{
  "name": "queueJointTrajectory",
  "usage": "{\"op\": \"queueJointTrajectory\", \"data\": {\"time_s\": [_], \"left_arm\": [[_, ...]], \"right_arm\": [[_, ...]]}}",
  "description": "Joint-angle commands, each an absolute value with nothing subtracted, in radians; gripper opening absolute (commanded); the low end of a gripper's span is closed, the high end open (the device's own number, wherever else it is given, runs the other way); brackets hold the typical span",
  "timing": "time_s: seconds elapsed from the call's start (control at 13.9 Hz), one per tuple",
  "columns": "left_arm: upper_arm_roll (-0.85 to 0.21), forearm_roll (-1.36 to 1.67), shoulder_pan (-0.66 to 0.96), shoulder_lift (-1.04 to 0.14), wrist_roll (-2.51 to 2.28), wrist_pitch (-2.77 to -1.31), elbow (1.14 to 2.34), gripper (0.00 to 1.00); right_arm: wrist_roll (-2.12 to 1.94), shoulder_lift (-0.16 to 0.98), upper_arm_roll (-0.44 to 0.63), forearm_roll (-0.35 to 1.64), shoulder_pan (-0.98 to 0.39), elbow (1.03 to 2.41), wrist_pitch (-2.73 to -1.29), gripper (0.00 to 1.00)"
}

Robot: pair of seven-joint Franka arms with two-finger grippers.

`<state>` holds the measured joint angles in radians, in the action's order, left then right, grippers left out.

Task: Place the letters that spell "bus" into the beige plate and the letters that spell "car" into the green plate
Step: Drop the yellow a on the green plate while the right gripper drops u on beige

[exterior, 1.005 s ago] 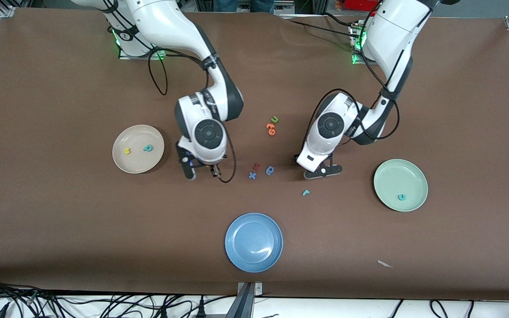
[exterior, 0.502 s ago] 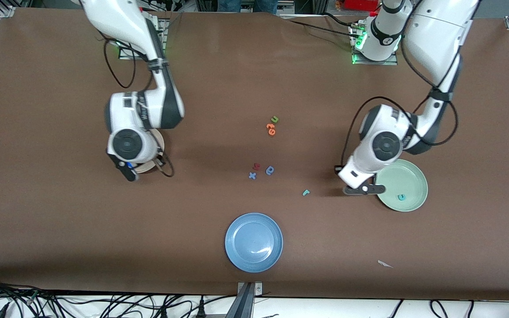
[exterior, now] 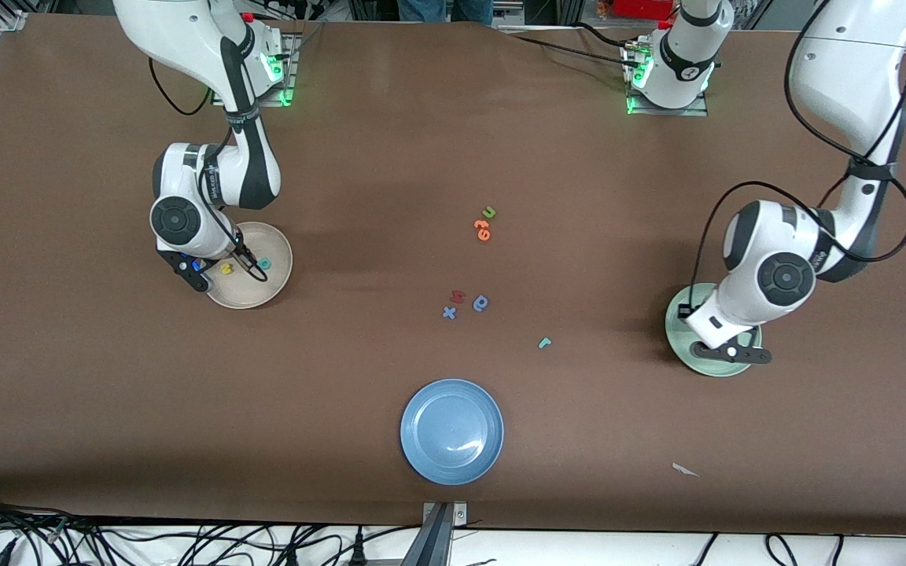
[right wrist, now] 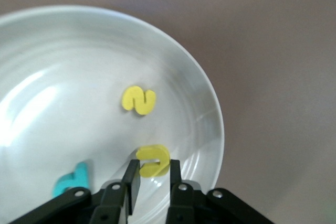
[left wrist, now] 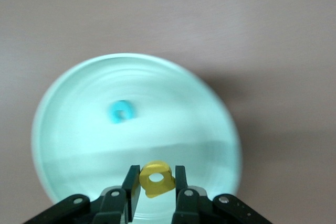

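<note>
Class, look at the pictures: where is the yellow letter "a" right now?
The yellow a is clamped in the left claw, hanging over the green plate at the left arm's end of the table, where a teal c already lies.

You have one round beige plate (exterior: 266,288), one pale green plate (exterior: 675,326), one blue plate (exterior: 451,431), three yellow foam letters (right wrist: 139,100), three teal foam letters (exterior: 545,342).
</note>
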<state>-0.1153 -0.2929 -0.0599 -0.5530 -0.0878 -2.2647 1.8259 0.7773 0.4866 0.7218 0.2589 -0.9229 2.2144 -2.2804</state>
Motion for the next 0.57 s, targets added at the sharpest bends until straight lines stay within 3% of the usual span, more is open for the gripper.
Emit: {"op": "queueJointTrajectory", "data": {"time_s": [0.0,0.07,0.29,0.5], "left_arm": [[-0.126,-0.354,-0.084,-0.594,-0.032,-2.255,1.781,0.79],[-0.129,-0.345,-0.083,-0.595,-0.034,-2.255,1.77,1.0],[-0.141,-0.26,-0.068,-0.594,-0.06,-2.253,1.746,1.0],[-0.158,-0.068,0.0,-0.604,-0.113,-2.253,1.71,1.0]], "right_arm": [[0.767,0.384,0.729,0.256,-0.934,2.212,-2.228,1.0],[0.77,0.35,0.729,0.256,-0.934,2.189,-2.188,1.0],[0.741,0.281,0.741,0.249,-0.933,2.077,-2.042,1.0],[0.629,0.271,0.755,0.247,-0.93,1.852,-1.861,1.0]]}}
